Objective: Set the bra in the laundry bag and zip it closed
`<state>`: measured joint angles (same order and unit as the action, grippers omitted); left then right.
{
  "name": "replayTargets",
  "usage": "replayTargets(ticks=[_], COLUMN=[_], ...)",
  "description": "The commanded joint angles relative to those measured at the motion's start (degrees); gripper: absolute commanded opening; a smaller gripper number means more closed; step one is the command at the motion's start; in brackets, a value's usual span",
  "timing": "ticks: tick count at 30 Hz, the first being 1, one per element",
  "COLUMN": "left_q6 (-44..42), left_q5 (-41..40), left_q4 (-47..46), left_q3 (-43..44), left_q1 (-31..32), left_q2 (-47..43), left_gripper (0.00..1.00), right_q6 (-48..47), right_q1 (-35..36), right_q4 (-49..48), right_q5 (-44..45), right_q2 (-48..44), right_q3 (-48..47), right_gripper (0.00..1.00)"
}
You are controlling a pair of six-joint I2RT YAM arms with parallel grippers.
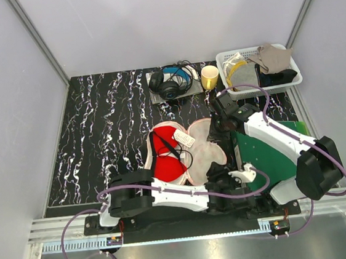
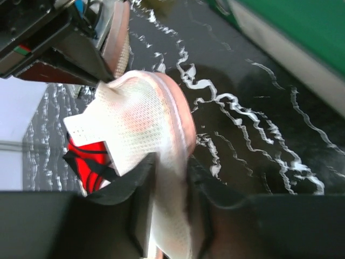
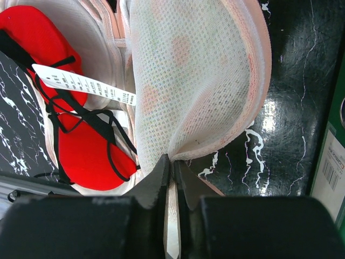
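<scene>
Currently we are between insertion and closure. The bra (image 1: 170, 165) lies inside one cup of the laundry bag (image 1: 207, 147), and the other cup stands open as a flap.

1. Right gripper (image 3: 172, 164): the jaws are pinched together on the pink rim of the open flap. The mesh lining rises directly ahead of the fingertips. The bra sits ahead and to the left of the jaws, with its black straps and a white label (image 3: 81, 83) lying across it. Bare table (image 3: 285, 108) lies to the right.

2. Left gripper (image 2: 171, 181): the jaws stand one on each side of the same flap at its near rim. The mesh fills the gap between them, so we read this as a grip on the bag. The bra shows to the left of the fingers, partly hidden under the flap.

3. Step in hand: we judge it to be folding the flap over the bra. Zipping has not begun, and we cannot locate the zipper pull in any view.

4. Next move: we would carry the flap toward the bra side with both grippers together, keeping the rim taut. The two rims must meet evenly, with straps and label tucked inside so that nothing crosses the zipper track. One gripper would then need to let go and find the pull.
</scene>
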<state>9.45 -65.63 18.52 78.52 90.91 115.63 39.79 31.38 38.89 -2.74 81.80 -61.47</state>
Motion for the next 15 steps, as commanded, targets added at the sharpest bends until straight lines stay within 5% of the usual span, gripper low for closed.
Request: replayTargets(ticks=[1, 6, 15], left_q6=[1.8, 7.1, 24.4], left_q5=[-1.7, 0.8, 8.8], left_q4=[1.1, 0.8, -8.0], left_q3=[1.1, -3.3, -23.6], left_q1=[-0.7, -1.6, -5.8], left_q2=[-5.4, -11.9, -37.7], left_gripper=[0.18, 0.05, 0.0], right_q6=[0.2, -1.1, -4.4], right_q1=[0.4, 0.4, 0.2], right_q4=[0.6, 0.7, 1.2], right_q5=[-1.1, -1.8, -1.0], right_q2=[-1.7, -1.7, -3.2], right_q3=[-1.8, -2.4, -5.5], right_gripper=[0.14, 0.41, 0.78])
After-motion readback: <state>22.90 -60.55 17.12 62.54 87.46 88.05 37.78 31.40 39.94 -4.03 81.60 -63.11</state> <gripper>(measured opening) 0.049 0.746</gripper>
